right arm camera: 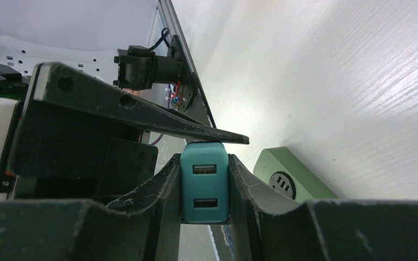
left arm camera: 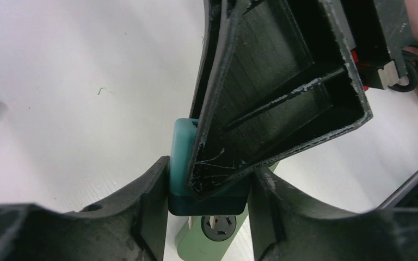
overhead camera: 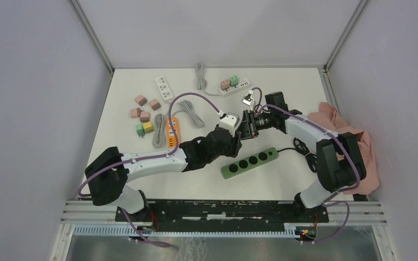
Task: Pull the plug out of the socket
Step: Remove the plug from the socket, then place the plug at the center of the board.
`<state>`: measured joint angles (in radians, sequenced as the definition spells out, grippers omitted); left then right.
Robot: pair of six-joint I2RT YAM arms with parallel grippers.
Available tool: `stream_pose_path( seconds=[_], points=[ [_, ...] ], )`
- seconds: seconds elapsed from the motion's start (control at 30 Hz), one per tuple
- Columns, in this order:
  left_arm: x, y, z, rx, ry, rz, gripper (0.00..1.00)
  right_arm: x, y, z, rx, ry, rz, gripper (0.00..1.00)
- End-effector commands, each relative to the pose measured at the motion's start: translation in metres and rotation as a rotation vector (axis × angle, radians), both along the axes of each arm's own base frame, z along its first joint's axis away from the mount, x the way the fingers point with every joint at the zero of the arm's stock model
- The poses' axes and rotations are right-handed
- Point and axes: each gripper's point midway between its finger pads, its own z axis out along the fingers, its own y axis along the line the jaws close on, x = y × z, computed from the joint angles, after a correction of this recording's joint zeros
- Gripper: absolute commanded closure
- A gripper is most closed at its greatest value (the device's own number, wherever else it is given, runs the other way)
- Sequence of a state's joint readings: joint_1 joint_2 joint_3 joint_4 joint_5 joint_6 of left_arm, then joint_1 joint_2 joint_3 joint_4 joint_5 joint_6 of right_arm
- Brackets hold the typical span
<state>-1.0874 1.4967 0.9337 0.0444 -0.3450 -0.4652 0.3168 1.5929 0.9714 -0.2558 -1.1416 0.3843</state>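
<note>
The plug is a teal block with two USB ports. My right gripper is shut on its sides. In the left wrist view the plug also sits between the fingers of my left gripper, which press against both of its sides. A finger of the right gripper lies across its top there. The plug's metal prongs hang bare above the green socket strip, out of the socket. From above, the two grippers meet over the green strip, and the plug is hidden between them.
Two white power strips lie at the back, one carrying pink and green adapters. Several coloured plugs, grey cables and an orange strip lie at the left. A pink cloth and a black cable lie at the right.
</note>
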Motion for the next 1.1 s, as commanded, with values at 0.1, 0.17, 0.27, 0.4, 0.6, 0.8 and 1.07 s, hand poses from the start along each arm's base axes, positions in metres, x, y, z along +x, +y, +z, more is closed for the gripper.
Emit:
stream_pose_path(
  seconds=[0.1, 0.17, 0.27, 0.4, 0.6, 0.8, 1.07],
  points=[
    [0.007, 0.005, 0.007, 0.071, -0.054, 0.002, 0.93, 0.002, 0.002, 0.007, 0.03, -0.001, 0.016, 0.8],
    [0.006, 0.009, 0.006, 0.072, -0.062, -0.003, 0.97, 0.002, 0.002, 0.009, 0.03, -0.012, 0.019, 0.62],
    [0.003, 0.019, 0.006, 0.068, -0.076, 0.002, 0.97, 0.001, 0.0, 0.013, 0.022, -0.065, 0.041, 0.33],
    [0.006, 0.049, -0.005, 0.075, -0.073, 0.068, 0.97, 0.003, -0.005, 0.017, -0.014, -0.152, 0.048, 0.01],
    [0.03, 0.142, -0.034, 0.077, -0.007, 0.366, 0.97, 0.005, -0.012, 0.02, -0.047, -0.219, 0.041, 0.01],
    [0.058, 0.233, -0.029, -0.134, 0.031, 0.643, 0.97, 0.007, -0.016, 0.019, -0.065, -0.232, 0.038, 0.01],
    [0.084, 0.331, -0.038, -0.358, 0.095, 1.022, 0.97, 0.007, -0.017, 0.017, -0.068, -0.225, 0.039, 0.01]
  ],
)
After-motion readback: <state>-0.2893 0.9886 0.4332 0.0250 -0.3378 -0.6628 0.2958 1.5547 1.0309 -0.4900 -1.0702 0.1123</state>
